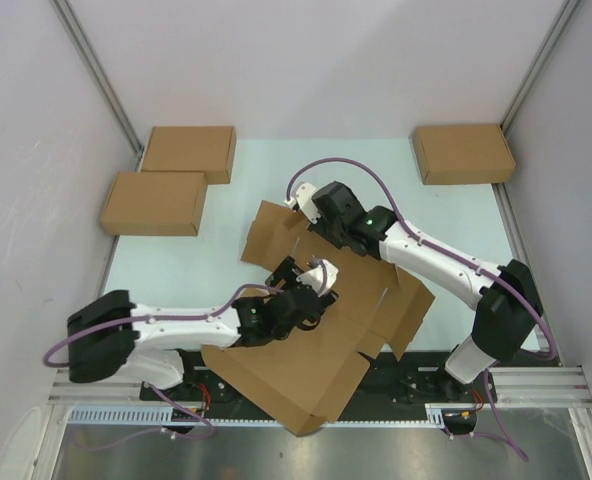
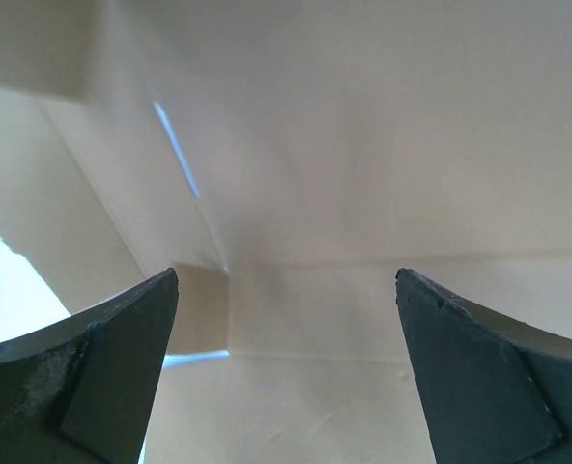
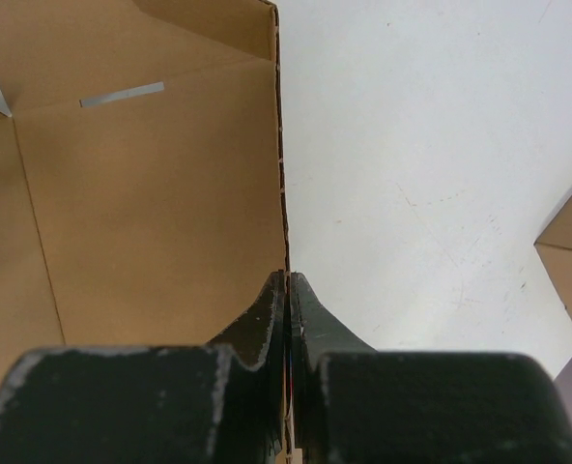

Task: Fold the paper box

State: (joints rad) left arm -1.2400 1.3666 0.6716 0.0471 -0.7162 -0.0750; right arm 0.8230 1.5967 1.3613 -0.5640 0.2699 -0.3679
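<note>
from above, the flat brown corrugated cardboard die-cut, the paper box (image 1: 306, 360), lies spread over the middle of the pale table (image 1: 206, 270), with its near corner hanging past the table's front edge. three compact brown cardboard boxes (image 1: 154, 202) sit well apart from it at the far corners. the left arm lies low and stretched in from the left, and the left gripper (image 1: 306, 272) hovers over the sheet's centre. the right arm bends across from the right, with the right gripper (image 1: 296, 208) at a far flap.

in the left wrist view the jaws stand wide apart with nothing between them, only pale cardboard panels and a crease ahead.

in the right wrist view the jaws are pressed together on the thin edge of an upright cardboard wall, seen edge-on, with brown panel to its left and bare table to its right.

it looks like an early step, raising the first side wall. next the free left gripper would need to find another flap and lift it along its crease while the right one keeps the wall upright.
</note>
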